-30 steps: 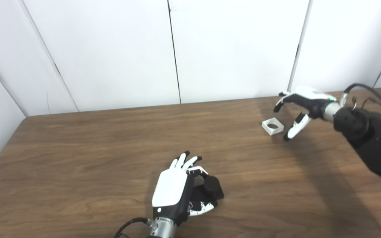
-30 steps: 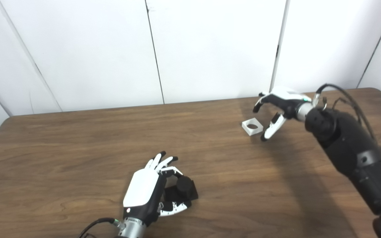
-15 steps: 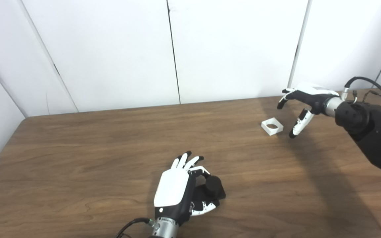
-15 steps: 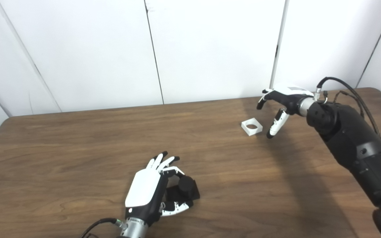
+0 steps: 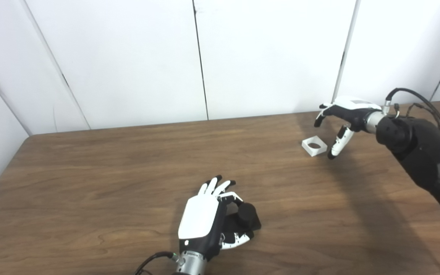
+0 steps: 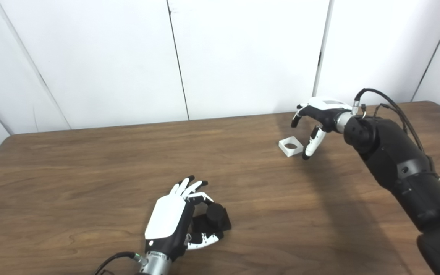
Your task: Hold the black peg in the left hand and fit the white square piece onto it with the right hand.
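Lower centre: left hand (image 5: 204, 217) clamped on black peg (image 5: 246, 217). Upper right: right hand (image 5: 342, 116), fingers apart, beside white square piece (image 5: 314, 146).

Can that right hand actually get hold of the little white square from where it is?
Probably yes. The right hand hangs open just beside the white square piece, which lies flat on the table with nothing around it.

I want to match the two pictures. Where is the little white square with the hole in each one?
Left eye view: white square piece, far right on the table.
Right eye view: same piece, right of centre.
Shared landmark: the right hand hovering open just beside it.
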You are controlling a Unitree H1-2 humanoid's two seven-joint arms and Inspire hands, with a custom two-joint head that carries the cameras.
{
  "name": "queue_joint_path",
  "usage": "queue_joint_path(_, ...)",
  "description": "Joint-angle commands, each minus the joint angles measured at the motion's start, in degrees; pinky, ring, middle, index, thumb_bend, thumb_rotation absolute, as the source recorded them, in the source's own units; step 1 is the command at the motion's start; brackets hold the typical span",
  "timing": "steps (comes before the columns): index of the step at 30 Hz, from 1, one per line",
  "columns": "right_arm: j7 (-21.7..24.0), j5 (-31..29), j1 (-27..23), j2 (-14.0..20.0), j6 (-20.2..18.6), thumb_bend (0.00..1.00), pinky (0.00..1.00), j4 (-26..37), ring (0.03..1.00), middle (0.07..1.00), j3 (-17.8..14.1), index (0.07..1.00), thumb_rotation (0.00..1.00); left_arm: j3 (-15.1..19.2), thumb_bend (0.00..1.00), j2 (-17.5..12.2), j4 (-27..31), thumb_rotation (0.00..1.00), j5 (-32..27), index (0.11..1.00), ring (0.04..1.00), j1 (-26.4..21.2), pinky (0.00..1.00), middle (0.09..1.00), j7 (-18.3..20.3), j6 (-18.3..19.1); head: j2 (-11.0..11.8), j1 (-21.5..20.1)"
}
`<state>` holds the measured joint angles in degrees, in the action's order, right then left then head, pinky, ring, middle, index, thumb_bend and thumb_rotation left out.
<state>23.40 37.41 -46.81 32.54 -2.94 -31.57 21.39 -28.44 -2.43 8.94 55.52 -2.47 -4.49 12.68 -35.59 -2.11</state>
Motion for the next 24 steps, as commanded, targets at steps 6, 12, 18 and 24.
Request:
queue_joint_path(6, -1.32, 0.87, -4.53, -0.54, 0.92, 0.95, 1.0, -0.87, 1.0, 0.979, 0.63, 0.73, 0.16, -0.9, 0.51, 0.14, -1.21, 0.08, 1.21, 0.488, 0.979, 0.77, 0.97, 0.885, 1.3, 0.2, -0.11, 0.42)
queue_joint_path(12, -1.26, 1.17, -4.99, -1.02, 1.18, 0.93, 1.0, -2.54, 1.0, 0.981, 1.55, 0.74, 0.15, -0.82, 0.51, 0.15, -0.78, 0.08, 1.03, 0.488, 0.978, 1.04, 0.97, 0.887, 1.47, 0.13, -0.17, 0.37)
queue_joint_path(18, -1.2, 2.08, -5.47, -1.36, 1.24, 0.89, 0.99, -3.52, 1.0, 0.981, 2.53, 0.746, 0.13, -0.81, 0.51, 0.24, -0.91, 0.07, 0.76, 0.488, 0.981, 1.04, 0.98, 0.887, 1.4, -0.15, -0.24, 0.29)
queue_joint_path(24, -0.94, 2.71, -5.77, -1.39, 1.38, 0.83, 0.99, -3.92, 1.0, 0.984, 3.35, 0.75, 0.08, -0.7, 0.51, 0.43, -1.17, 0.08, 0.66, 0.488, 0.983, 0.76, 0.98, 0.887, 1.3, -0.28, -0.24, 0.29)
